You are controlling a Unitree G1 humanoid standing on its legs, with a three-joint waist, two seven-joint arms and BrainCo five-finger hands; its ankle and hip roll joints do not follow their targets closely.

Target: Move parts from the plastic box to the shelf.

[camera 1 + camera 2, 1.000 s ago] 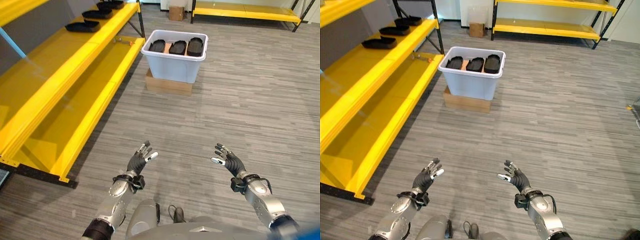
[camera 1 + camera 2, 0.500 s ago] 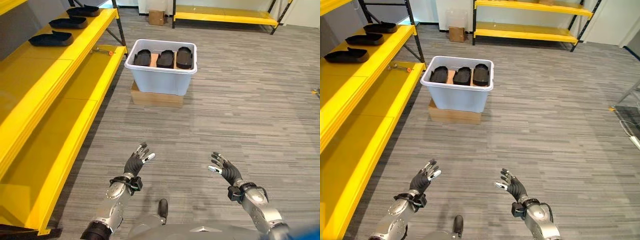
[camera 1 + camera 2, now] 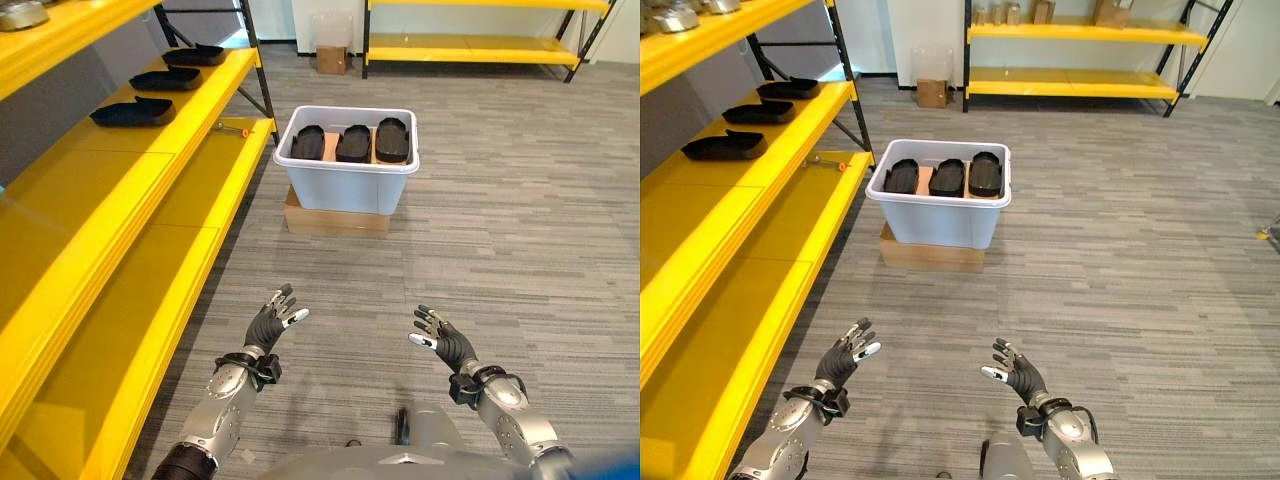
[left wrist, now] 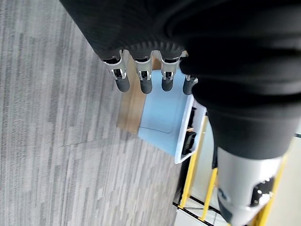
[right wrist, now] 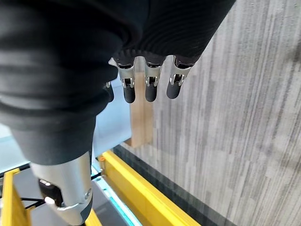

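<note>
The whole scene is shifted since the earlier frames: the camera is moved, not the objects. The left hand and right hand are held empty, fingers spread. Well beyond the fingertips, three black parts are seen in the plastic box; the shelf is left of them. An approach is indicated.

Silver-grey arms, each robot hand dark-covered, with silver, dark-tipped fingers.

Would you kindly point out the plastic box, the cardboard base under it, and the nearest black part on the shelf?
plastic box [image 3: 345, 187]: left eye view, front wall.
cardboard base [image 3: 335, 220]: left eye view, front face.
nearest black part [image 3: 132, 112]: left eye view, its middle.
</note>
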